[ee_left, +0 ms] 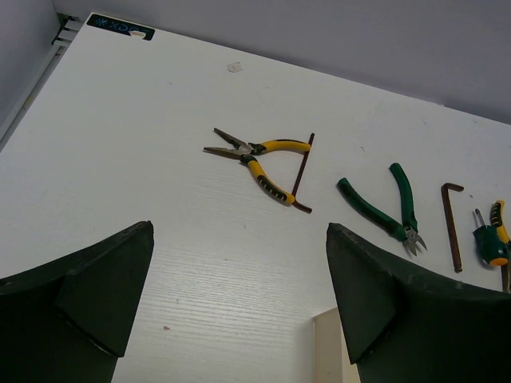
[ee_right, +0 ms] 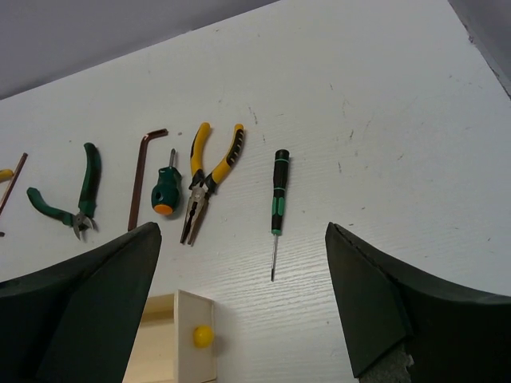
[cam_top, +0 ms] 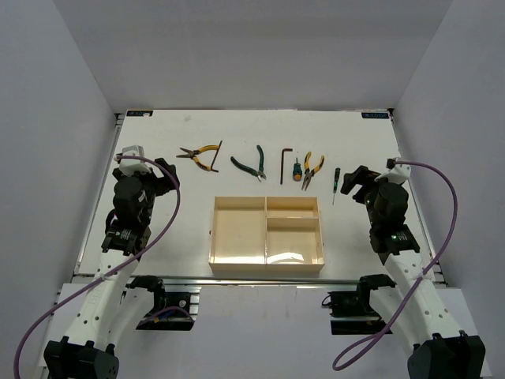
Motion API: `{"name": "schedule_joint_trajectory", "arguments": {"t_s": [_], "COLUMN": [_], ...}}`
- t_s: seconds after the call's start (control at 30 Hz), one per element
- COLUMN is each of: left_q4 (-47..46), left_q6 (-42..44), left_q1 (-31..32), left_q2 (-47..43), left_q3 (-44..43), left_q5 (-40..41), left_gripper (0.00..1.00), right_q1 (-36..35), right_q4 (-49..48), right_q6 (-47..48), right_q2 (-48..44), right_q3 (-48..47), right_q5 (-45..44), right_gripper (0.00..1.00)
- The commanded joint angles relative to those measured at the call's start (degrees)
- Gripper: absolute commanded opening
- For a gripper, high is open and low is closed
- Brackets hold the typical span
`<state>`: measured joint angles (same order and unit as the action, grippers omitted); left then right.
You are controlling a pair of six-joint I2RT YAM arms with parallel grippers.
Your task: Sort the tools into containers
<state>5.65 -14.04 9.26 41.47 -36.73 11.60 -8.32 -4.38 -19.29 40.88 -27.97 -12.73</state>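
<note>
Top external view: cream tray (cam_top: 237,237) sat mid-table (cam_top: 355,142), just beyond the arm bases. It had one large compartment on the left and two smaller on the right. All tools lay outside it, in a row on the far side. Left to right these were yellow-handled pliers (cam_top: 199,155), touching a dark hex key (cam_top: 217,155), then green-handled pliers (cam_top: 251,166), a second hex key (cam_top: 284,162), a stubby green screwdriver (cam_top: 297,170), more yellow-handled pliers (cam_top: 312,170) and a thin screwdriver (cam_top: 334,185). Left gripper (ee_left: 239,239) was left of the tray with fingers (ee_left: 120,279) spread wide, holding nothing. Right gripper (ee_right: 243,239) was right of the tray, near the thin screwdriver, also spread wide and holding nothing.
</note>
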Motion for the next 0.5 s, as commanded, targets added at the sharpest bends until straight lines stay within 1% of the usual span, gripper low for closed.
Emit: {"name": "schedule_joint_trajectory", "arguments": {"t_s": [0.0, 0.1, 0.17, 0.37, 0.43, 0.47], "left_q4": [0.41, 0.5, 0.68, 0.76, 1.03, 1.2], "left_q6": [-0.02, 0.15, 0.16, 0.07, 0.07, 0.07], "left_q1": [0.32, 0.32, 0.32, 0.32, 0.32, 0.32], "left_q2": [-0.69, -0.6, -0.43, -0.08, 0.54, 0.8], "left_q3": [-1.06, -1.06, -1.06, -1.06, -1.41, -1.59], "left_q5": [0.1, 0.09, 0.18, 0.01, -0.34, -0.69], "left_gripper": [0.98, 0.98, 0.98, 0.98, 0.98, 0.98], "right_q1": [0.05, 0.05, 0.14, 0.14, 0.14, 0.14], "right_q4": [-1.33, -1.07, 0.77, 7.19, 7.98, 9.81], "right_q6": [0.3, 0.13, -0.4, -1.01, -0.4, -0.31], "right_q2": [0.42, 2.52, 4.46, 16.75, 19.57, 22.8], "right_q3": [-2.18, -2.88, -5.07, -13.15, -15.09, -17.71], "right_q5": [-1.77, -2.38, -2.47, -3.7, -5.1, -5.55], "right_gripper": [0.89, 0.89, 0.88, 0.84, 0.79, 0.78]}}
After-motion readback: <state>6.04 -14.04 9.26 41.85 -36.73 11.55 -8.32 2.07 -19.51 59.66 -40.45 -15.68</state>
